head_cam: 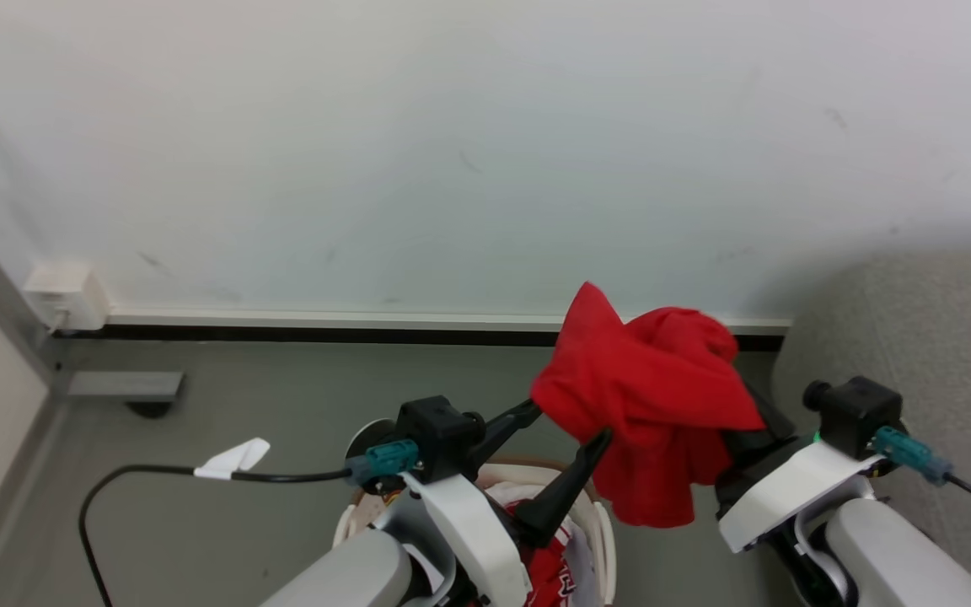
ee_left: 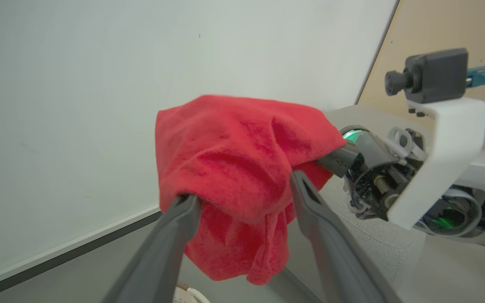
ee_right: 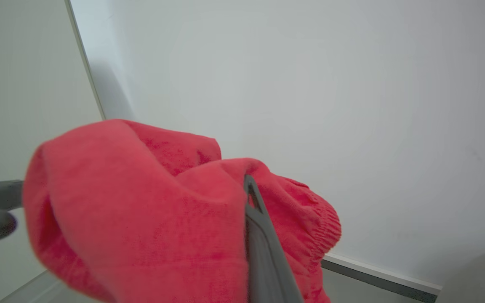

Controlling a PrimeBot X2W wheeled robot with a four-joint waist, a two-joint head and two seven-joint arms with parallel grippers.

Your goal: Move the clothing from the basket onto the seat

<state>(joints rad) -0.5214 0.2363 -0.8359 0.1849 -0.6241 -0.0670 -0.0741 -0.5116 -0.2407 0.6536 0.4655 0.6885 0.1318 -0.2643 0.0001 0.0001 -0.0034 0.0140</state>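
The right gripper (ee_right: 247,185) is clamped on the plain red garment (head_cam: 646,396), which hangs in the air above the grey floor (head_cam: 241,405), before the white wall (head_cam: 452,152) and left of the grey seat (head_cam: 941,337). The left gripper (head_cam: 570,420) has its jaws apart, fingers flanking the garment. The red jersey (head_cam: 549,565) lies in the basket (head_cam: 605,539).

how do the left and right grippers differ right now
The left gripper is open, fingers spread wide; the right gripper is shut.
The right gripper clamps the plain red garment; the left gripper only has the cloth hanging at its spread fingertips.
The left gripper is above the basket; the right gripper is nearer the seat.
Both are raised and meet at the same garment.
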